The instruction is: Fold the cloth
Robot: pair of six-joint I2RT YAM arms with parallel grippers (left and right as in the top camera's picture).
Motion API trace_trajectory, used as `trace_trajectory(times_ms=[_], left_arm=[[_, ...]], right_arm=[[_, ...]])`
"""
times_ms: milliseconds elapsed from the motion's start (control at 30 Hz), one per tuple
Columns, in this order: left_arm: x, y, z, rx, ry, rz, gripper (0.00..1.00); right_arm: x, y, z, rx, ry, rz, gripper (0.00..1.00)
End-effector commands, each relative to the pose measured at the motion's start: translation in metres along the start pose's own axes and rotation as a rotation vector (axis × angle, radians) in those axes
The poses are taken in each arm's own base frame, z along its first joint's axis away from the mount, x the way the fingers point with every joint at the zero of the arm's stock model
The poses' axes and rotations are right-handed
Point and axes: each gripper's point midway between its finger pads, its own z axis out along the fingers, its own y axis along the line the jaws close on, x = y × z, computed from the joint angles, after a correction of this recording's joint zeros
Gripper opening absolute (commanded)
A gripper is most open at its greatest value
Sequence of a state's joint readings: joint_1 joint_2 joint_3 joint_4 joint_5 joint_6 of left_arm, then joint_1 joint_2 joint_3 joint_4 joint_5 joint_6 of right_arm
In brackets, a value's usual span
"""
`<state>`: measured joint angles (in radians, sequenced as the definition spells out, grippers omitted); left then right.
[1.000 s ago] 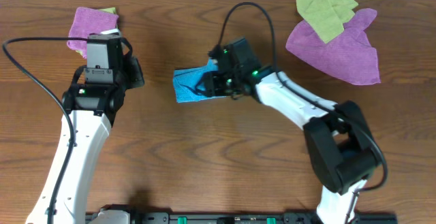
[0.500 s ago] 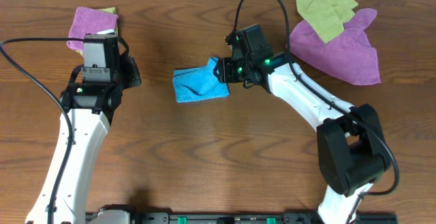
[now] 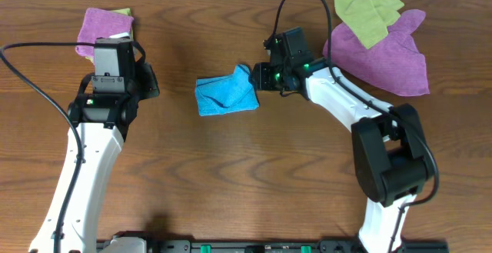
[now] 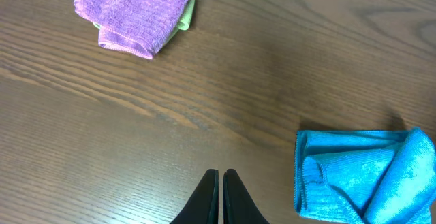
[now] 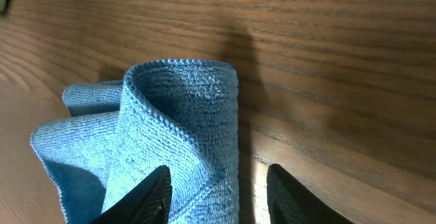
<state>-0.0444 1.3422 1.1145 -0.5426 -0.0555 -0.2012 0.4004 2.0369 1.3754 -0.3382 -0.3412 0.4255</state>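
cloth: sky-blue fuzzy microfibre cloth (image 3: 225,94), bunched in soft rolled folds, mid-way across the grained wooden table (image 3: 231,184) | right gripper (image 5: 218,173): jaws apart at its looped edge, clamping nothing | left gripper (image 4: 220,183): fingers pressed together, empty

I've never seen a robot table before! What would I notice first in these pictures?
The bright blue cloth bunched up in the middle of the brown table jumps out first, with the right gripper open right at its edge. Next come the big purple cloth with a yellow-green cloth lying on it in the far right corner, and a small folded purple cloth at the far left.
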Motion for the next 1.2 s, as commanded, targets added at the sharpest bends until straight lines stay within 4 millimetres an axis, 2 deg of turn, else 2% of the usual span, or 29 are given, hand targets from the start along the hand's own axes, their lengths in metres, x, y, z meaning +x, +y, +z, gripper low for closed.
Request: trace_trajectory(times_ms=[0,167,300,500,600,900,1167], left_arm=[[0.004,0.002,0.005,-0.003,0.016,0.020,0.06],[0.004,0.002,0.005,-0.003,0.016,0.020,0.06],[0.004,0.002,0.005,-0.003,0.016,0.020,0.06],[0.004,0.002,0.005,-0.003,0.016,0.020,0.06],[0.004,0.002,0.005,-0.003,0.015,0.020,0.06],[0.003,0.002,0.005,-0.003,0.012,0.019,0.06],[0.001,0.001,0.005,-0.001,0.004,0.019,0.06]], right_arm=[[0.000,0.002,0.008,-0.029,0.014,0.025,0.44],[-0.001,0.002,0.009,-0.032,0.007,0.029,0.35],[0.001,0.002,0.013,-0.039,0.016,0.053,0.13],[0.000,0.005,0.013,-0.055,0.015,0.049,0.02],[0.000,0.007,0.013,-0.063,0.016,0.060,0.01],[-0.005,0.046,0.006,-0.236,0.036,0.032,0.02],[0.006,0.101,0.004,-0.332,0.066,-0.055,0.01]])
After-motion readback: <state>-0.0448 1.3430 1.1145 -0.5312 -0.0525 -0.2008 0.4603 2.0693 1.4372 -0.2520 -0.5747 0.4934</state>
